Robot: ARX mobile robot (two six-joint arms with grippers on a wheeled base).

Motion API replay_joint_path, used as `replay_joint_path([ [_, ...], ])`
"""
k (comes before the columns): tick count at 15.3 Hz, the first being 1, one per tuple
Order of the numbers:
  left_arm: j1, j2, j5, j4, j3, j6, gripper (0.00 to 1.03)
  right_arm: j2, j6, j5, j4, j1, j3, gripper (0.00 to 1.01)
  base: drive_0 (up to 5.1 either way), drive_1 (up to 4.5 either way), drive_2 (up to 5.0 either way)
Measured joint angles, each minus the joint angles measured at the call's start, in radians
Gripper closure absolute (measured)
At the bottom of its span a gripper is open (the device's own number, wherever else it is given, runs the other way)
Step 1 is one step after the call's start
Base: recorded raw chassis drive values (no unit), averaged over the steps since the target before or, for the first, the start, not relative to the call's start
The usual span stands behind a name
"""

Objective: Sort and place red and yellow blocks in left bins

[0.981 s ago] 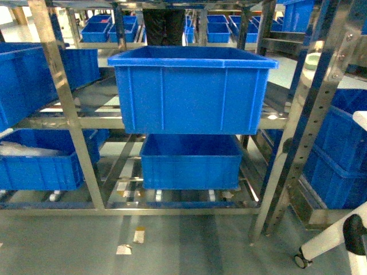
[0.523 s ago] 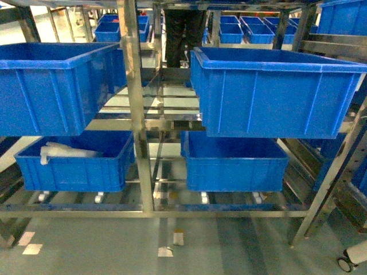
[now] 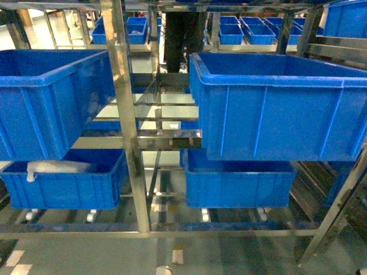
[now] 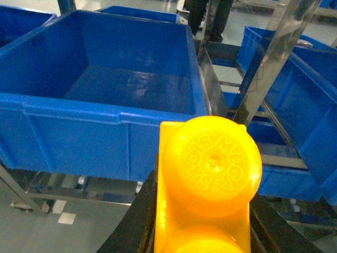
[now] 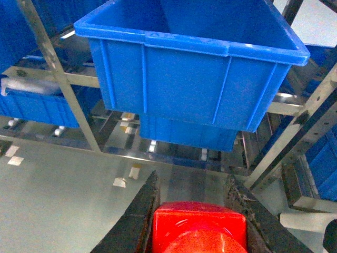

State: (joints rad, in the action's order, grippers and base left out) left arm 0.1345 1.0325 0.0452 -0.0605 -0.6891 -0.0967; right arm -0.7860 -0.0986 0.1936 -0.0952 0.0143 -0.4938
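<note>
Head view: steel rack point(image 3: 123, 114) with blue bins, no arms visible. Upper left bin point(image 3: 51, 103) at 9 o'clock, upper right bin point(image 3: 275, 106) at 3 o'clock, each with a lower bin beneath: lower left bin point(image 3: 63, 183) at 8 o'clock with a pale bag-like thing point(image 3: 54, 167) inside, lower right bin point(image 3: 238, 183) at 5 o'clock. More bins point(image 3: 235, 28) far back at 12 o'clock, plus dark legs of a person point(image 3: 183, 34) standing behind the rack.

Left wrist view: left gripper point(image 4: 202, 221) clenched on the yellow block point(image 4: 208, 179), black fingers point(image 4: 134, 221) pressed on both its sides. Block sits at 6 o'clock, round stud with raised lettering facing the camera, second stud partly cut off at the bottom edge. Open blue bin ahead at 10 o'clock, its inside bare as far as seen; a slanted steel post point(image 4: 274, 52) at 2 o'clock.

Right wrist view: right gripper point(image 5: 197, 221) clasps the red block point(image 5: 199, 229), at 6 o'clock, fingers point(image 5: 139, 216) tight on either side. Blue bin on the rack at 12 o'clock, another under it; grey floor point(image 5: 63, 184) with small paper scraps point(image 5: 120, 182) at 8 o'clock.
</note>
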Motion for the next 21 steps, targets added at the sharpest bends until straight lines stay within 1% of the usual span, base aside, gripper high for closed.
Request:
replay_joint_path([
  [7,0.000,0.004,0.000,0.000,-0.001,0.000,0.76,0.002,0.000,0.000,0.002,0.000,0.000,0.72,-4.9,2.53,2.5],
  [12,-0.006,0.001,0.008,-0.005,-0.001,0.000,0.76,0.001,0.000,-0.005,0.001,0.000,0.000,0.72,0.1,3.95,-3.8],
  [15,0.000,0.004,0.002,-0.007,-0.003,0.000,0.76,-0.007,0.000,-0.003,0.002,0.000,0.000,0.72,0.1,3.95,-3.8],
  [16,0.006,0.008,-0.002,0.005,-0.003,0.000,0.76,-0.007,0.000,0.005,0.003,-0.001,0.000,0.72,0.1,3.95,-3.8],
  [21,-0.002,0.005,0.004,-0.002,-0.003,0.000,0.76,-0.004,0.000,0.000,-0.002,0.000,0.000,0.72,0.1,3.95,-3.8],
])
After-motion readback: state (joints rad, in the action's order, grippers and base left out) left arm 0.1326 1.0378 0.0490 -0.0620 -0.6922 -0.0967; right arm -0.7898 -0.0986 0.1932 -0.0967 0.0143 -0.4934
